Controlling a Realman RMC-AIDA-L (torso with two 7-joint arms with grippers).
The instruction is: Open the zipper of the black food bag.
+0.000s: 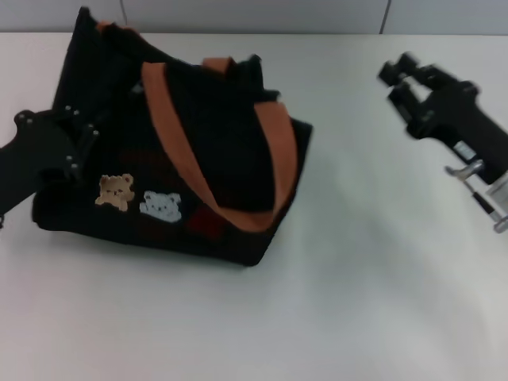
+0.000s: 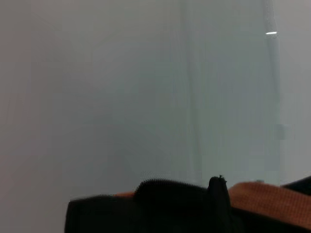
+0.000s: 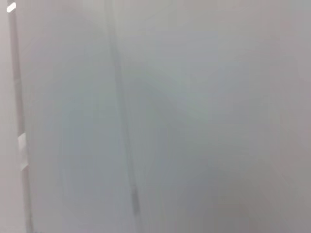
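Risk: left gripper (image 1: 79, 147) sits against black food bag (image 1: 214, 135), fingers' state unreadable, right gripper (image 1: 409, 83) well clear, apparently released, so zipper (image 2: 167, 183) pull may drag the bag.

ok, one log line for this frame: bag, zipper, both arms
black food bag on table | zipper pull tab not visible | left pincer at bag's left side | right pincer off to right, apart from bag

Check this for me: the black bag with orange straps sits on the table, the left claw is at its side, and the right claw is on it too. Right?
Not quite. In the head view the right claw is off the bag, out over bare table. The rest holds: orange straps, and the left claw at the bag's side.
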